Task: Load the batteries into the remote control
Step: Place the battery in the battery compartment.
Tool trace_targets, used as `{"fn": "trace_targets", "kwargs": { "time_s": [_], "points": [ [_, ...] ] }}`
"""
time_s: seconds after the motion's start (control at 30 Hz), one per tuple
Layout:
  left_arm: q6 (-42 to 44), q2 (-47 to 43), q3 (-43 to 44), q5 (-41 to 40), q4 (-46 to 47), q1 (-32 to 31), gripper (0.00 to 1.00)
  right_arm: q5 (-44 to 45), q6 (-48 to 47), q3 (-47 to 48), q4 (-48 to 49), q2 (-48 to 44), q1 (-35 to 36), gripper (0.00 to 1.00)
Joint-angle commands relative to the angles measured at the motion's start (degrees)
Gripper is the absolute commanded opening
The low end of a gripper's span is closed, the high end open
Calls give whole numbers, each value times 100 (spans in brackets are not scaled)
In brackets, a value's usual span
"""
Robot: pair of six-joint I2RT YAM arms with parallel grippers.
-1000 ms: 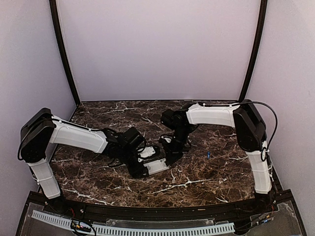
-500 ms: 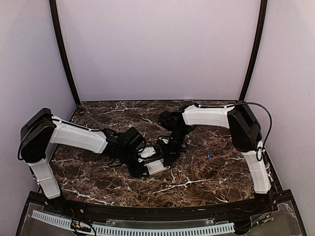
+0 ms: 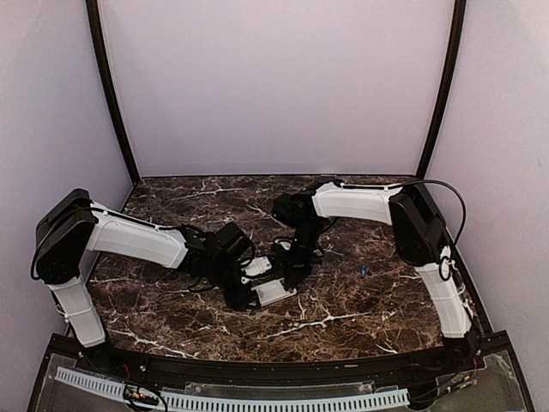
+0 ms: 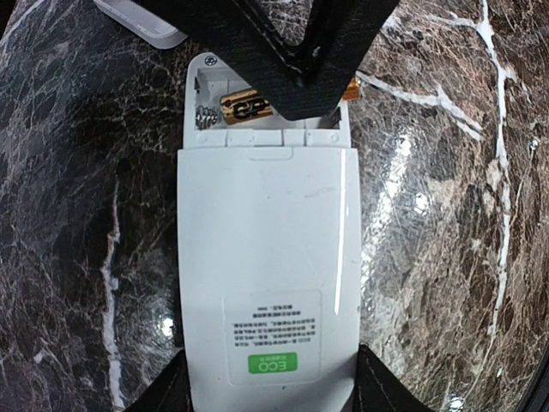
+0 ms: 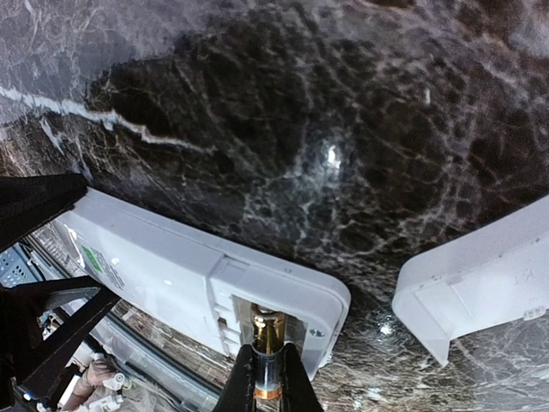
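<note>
**Left claw pins the remote, right claw holds a battery at the open bay**

On my far left, the left arm (image 3: 137, 239) reaches in low towards the remote control (image 4: 266, 257). The left gripper (image 4: 269, 388) has the handset clamped. One black finger (image 4: 168, 396) presses against each long side, at the end that carries the green label (image 4: 273, 363). The remote lies flat and back-up on the marble table (image 3: 360, 313), between the two claws.

The end of the remote away from the left gripper has its battery compartment uncovered, and I can see a coil spring (image 4: 204, 116) at one side of the bay. The small white cover piece (image 5: 480, 275) lies just beyond that open end. It sits near the remote but apart from it, with a strip of bare marble between them.

The right gripper (image 5: 268, 378) comes down onto the same open end from above. Its fingers are pinched closed on a battery (image 5: 268, 330), and the free brass-looking end of that battery is down inside the compartment. I cannot tell from either wrist view whether it is fully seated. The right arm (image 3: 360, 203) stretches away to the right of the remote.

A loose battery (image 3: 364, 270), a tiny blue cylinder, lies alone on the marble well to the right of the remote.
</note>
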Motion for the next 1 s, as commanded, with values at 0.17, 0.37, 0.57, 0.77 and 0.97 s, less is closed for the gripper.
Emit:
{"fn": "trace_targets", "kwargs": {
  "time_s": [0.17,0.37,0.57,0.77,0.97],
  "points": [
    [29,29,-82,196,-111,-96,46,217,-63,449,-193,475,40,0],
    [18,40,-111,279,-58,-112,43,187,259,256,449,445,44,0],
    [6,48,-132,348,-19,-112,41,373,693,-268,1505,225,44,0],
    [14,65,-134,373,-8,-112,41,685,883,-677,2211,-24,48,0],
    [15,62,-134,382,-17,-112,41,987,659,-829,2229,1,40,0]
  ]
}}
